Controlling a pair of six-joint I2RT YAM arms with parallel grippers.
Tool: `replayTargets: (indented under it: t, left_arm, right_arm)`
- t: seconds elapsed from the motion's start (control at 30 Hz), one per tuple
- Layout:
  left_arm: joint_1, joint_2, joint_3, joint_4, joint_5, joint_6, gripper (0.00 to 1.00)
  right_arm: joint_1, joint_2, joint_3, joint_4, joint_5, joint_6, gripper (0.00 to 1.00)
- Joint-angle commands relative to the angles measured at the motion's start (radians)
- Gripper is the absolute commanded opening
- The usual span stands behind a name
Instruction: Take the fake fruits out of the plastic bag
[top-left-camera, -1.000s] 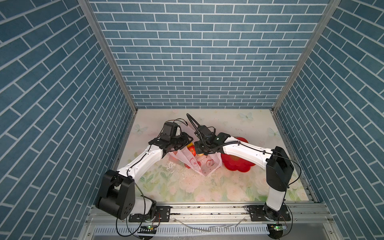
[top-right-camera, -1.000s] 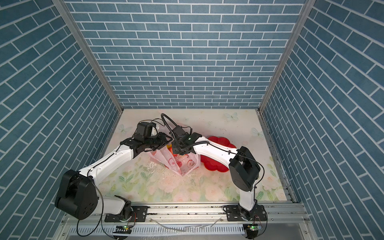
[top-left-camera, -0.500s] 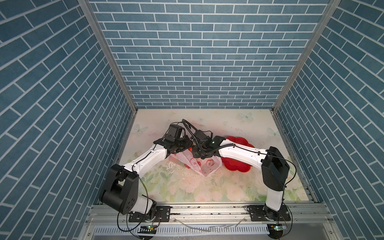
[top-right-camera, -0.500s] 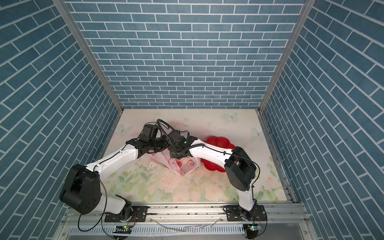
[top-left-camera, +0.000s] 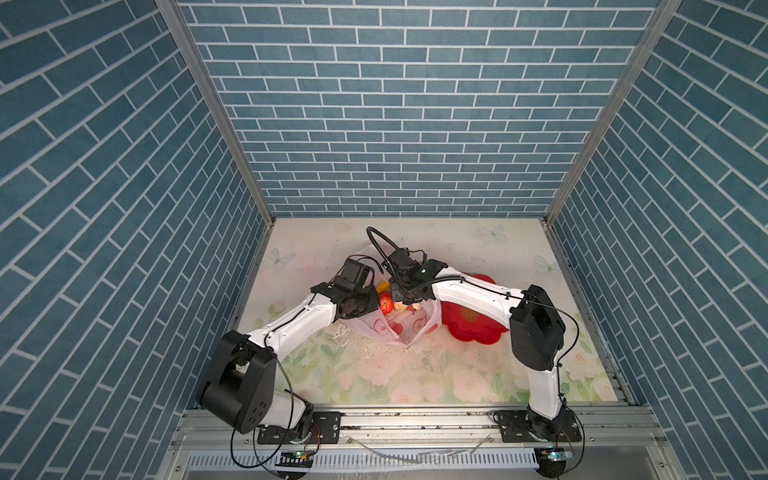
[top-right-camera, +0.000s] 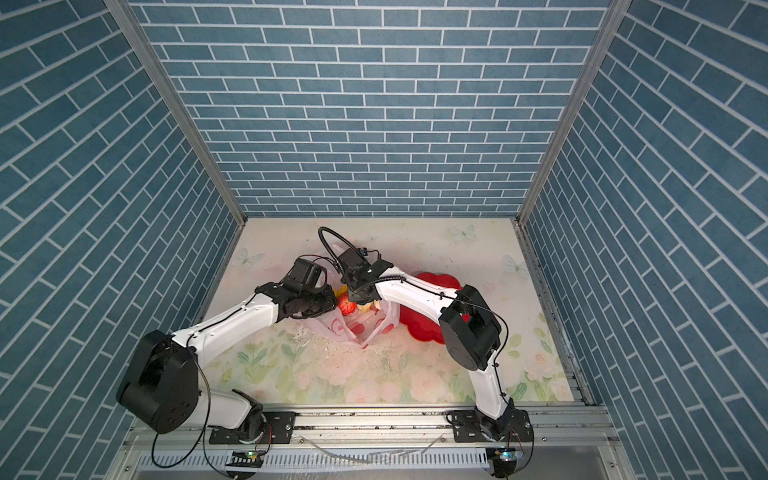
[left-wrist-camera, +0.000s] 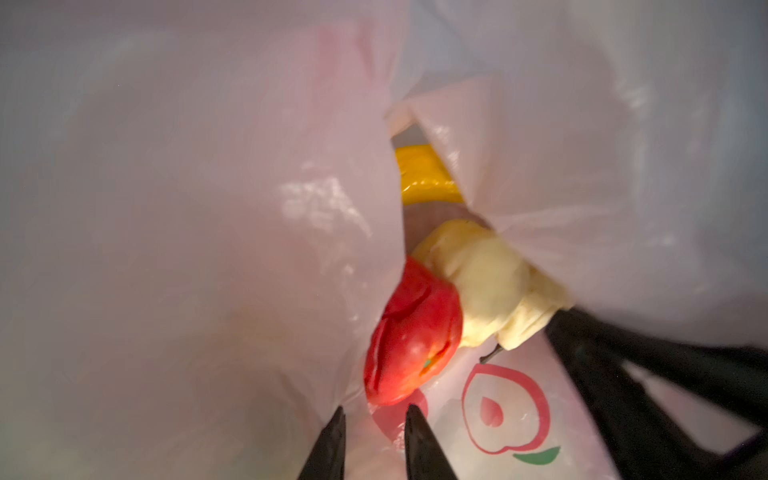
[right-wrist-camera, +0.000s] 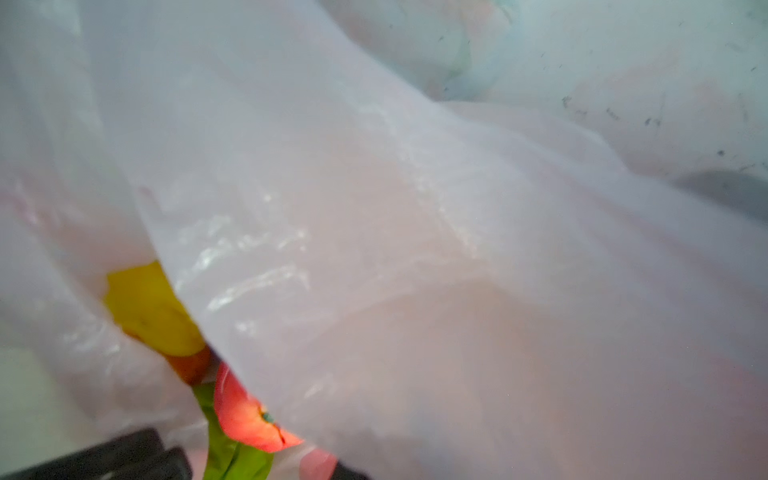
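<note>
- Pink plastic bag lies on the floral mat beside the red dish, fake fruits inside its mouth.
- My left gripper shows fingertips nearly together over bag film; grip unclear.
- Right gripper: cannot tell.

A robot test booth is shown: brick-printed panels are framed by metal posts, and arms are bolted to a rail beside a flowered tabletop.
</note>
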Motion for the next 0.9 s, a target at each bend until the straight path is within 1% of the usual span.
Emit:
replayTargets:
  t: [0.0,0.33,0.5,0.63,0.73,0.87]
  left_arm:
    - [-0.013,-0.048,-0.031,-0.082,-0.062,0.012,0.27]
    - [-0.016,-0.218,-0.186,-0.168,-0.083,-0.042,0.27]
    - [-0.018,-0.308,-0.283,-0.211,-0.105,-0.065,0.27]
    - [-0.017,-0.338,-0.348,-0.204,-0.11,-0.087,0.27]
    - [-0.017,-0.343,-0.367,-0.188,-0.111,-0.102,0.26]
    - [-0.017,-0.359,-0.336,-0.182,-0.121,-0.113,0.27]
  right_arm:
    - [-0.03,0.034,0.042,-0.038,0.047,-0.028,0.17]
    - [-0.13,0.057,0.022,0.03,0.036,-0.039,0.18]
    - [-0.18,0.061,0.005,0.079,-0.001,-0.048,0.18]
    - [-0.219,0.06,-0.033,0.13,-0.037,-0.055,0.18]
    - [-0.247,0.056,-0.06,0.173,-0.076,-0.068,0.18]
    - [-0.257,0.04,-0.064,0.192,-0.134,-0.105,0.19]
